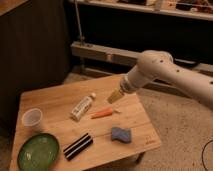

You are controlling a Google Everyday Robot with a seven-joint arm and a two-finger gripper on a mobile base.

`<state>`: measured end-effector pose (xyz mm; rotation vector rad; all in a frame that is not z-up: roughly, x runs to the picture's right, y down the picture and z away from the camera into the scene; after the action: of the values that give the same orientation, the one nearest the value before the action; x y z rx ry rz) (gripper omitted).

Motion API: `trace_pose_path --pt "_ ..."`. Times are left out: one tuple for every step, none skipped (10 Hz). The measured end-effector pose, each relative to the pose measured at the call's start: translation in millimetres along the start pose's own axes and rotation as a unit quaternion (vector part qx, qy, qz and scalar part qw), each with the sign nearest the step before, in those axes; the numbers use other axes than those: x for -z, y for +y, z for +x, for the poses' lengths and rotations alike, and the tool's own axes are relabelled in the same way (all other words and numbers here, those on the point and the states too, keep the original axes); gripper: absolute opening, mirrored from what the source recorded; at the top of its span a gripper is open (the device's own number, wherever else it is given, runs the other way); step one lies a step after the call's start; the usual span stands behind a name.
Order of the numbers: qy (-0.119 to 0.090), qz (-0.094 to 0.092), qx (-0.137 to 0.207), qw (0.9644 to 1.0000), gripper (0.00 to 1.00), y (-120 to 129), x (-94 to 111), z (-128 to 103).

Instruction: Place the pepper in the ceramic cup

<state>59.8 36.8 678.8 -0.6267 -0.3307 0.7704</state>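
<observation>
Pincer (pixel 116 96) of the robot hangs in the air over the far right part of the table (pixel 50 107), at the end of the white arm (pixel 165 70) that comes in from the right. It is released, with nothing between its fingers. It is well above and a little right of the pepper (pixel 102 113), not touching it.

The pepper lies flat near the middle of the table, just beside the white bottle (pixel 83 106). The ceramic cup (pixel 32 120) stands upright at the left edge, well apart from the pepper. A green plate (pixel 38 151) is in front of the cup. A black striped object (pixel 78 146) and a blue sponge (pixel 121 134) lie near the front edge.
</observation>
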Motion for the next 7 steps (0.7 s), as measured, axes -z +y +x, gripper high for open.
trace_pose_path --pt "-0.017 -0.013 0.051 0.9985 0.64 3.8 -1.7 17.1" --pt "-0.032 -0.023 0.093 0.9949 0.64 8.4 -3.7 27.0" --pt "-0.043 -0.028 0.121 0.9914 0.64 11.9 -4.5 31.9" --pt "-0.057 -0.031 0.150 0.9866 0.64 13.9 -3.9 41.2" --pt "-0.063 -0.032 0.165 0.9839 0.64 15.4 -3.4 44.4" --pt "-0.058 -0.028 0.166 0.9840 0.64 15.0 -3.1 40.4" --pt "-0.053 -0.018 0.161 0.9853 0.64 15.3 -6.8 34.5"
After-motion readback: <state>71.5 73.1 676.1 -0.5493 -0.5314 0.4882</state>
